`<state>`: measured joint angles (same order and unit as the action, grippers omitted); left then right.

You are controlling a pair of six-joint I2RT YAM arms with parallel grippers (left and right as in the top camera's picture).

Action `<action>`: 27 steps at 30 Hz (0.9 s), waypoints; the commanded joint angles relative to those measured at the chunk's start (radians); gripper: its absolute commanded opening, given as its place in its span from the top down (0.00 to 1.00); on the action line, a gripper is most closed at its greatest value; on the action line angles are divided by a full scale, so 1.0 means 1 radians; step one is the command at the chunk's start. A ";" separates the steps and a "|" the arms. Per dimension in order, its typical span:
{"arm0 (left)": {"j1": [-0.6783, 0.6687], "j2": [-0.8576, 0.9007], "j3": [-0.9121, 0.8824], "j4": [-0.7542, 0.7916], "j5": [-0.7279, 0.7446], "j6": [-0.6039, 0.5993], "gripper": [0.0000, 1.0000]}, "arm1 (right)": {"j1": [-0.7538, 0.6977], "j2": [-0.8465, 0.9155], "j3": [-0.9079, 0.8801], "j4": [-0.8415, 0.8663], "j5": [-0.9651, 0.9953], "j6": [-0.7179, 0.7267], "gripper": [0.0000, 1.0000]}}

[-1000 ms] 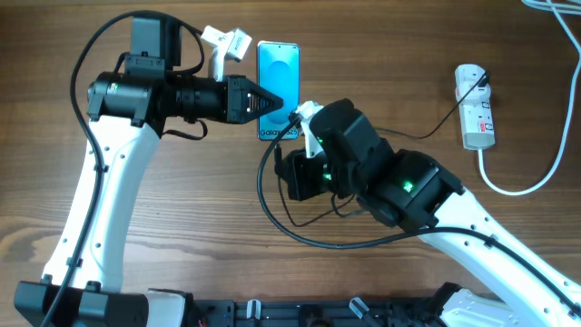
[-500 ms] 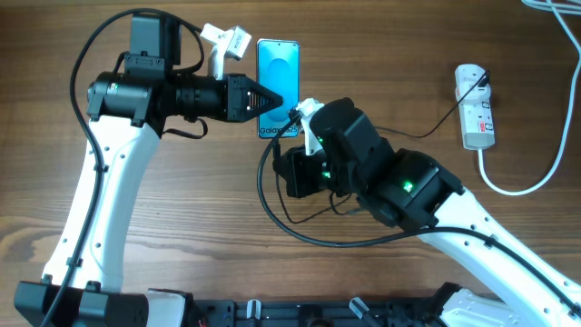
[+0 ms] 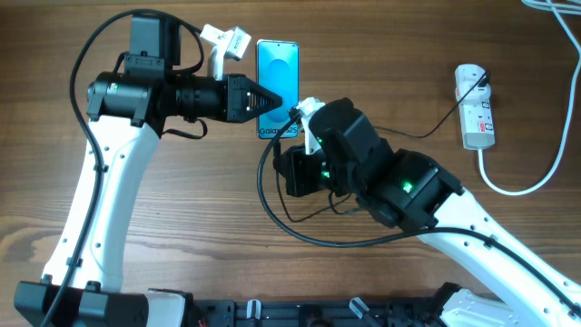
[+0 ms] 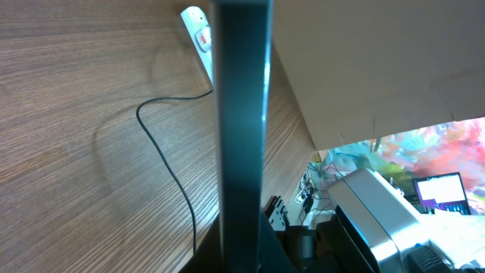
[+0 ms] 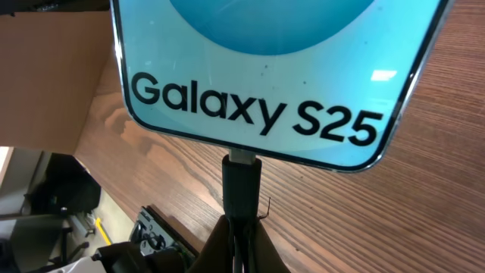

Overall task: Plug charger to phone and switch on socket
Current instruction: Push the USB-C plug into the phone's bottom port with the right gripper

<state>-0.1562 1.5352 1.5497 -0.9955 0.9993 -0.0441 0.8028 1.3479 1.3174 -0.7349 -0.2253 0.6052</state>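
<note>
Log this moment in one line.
left gripper: shut on phone | right gripper: shut on charger, tip at phone's bottom edge | socket: not touched

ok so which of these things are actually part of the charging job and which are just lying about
Part of the job:
- phone, gripped by the left end effector
- charger, its plug held at the phone's bottom edge by the right end effector
- socket
- white cable at the overhead view's top right corner, joined to the socket

Just lying about:
- nothing that I can see
</note>
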 commanded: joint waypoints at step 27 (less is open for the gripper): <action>-0.001 -0.003 0.006 -0.010 -0.009 -0.044 0.96 | 0.003 -0.013 0.019 0.069 0.080 0.030 0.96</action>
<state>-0.1551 1.5352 1.5497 -0.9936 0.9714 -0.0666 0.8047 1.3479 1.3174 -0.7052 -0.2050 0.6273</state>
